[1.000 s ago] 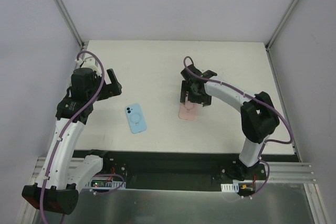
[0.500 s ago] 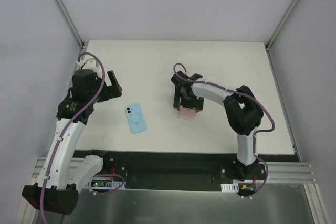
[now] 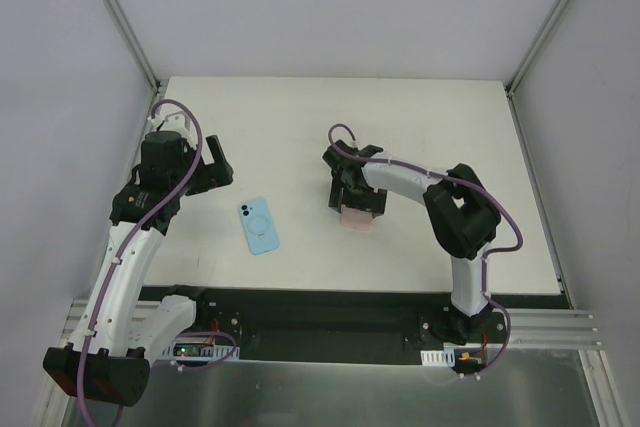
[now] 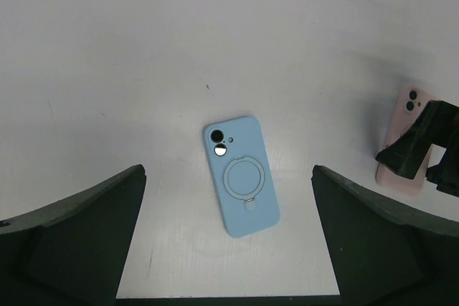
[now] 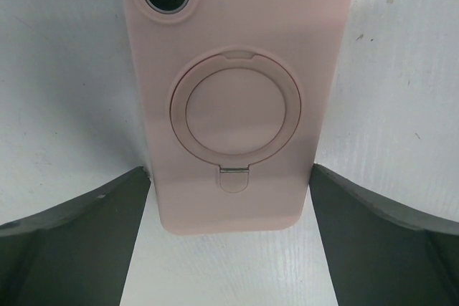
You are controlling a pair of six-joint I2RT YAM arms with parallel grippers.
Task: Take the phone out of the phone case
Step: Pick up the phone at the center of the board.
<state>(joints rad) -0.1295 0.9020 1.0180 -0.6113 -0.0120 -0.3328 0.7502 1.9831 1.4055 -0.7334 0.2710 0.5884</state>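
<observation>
Right claw point(image 5: 229, 175), jaws wide open, straddles the lower end of a pink phone case point(image 5: 237, 69). Its fingers sit just beside the case's long edges; contact is unclear. The case lies back-up on the white bench point(image 3: 300, 117), right of centre, long axis running near to far, camera end pointing away from the arms. The grasp appears to be in hand; next, close on those edges. Left claw point(image 4: 228, 174), likewise open, hovers above a blue case point(image 3: 259, 226).
</observation>
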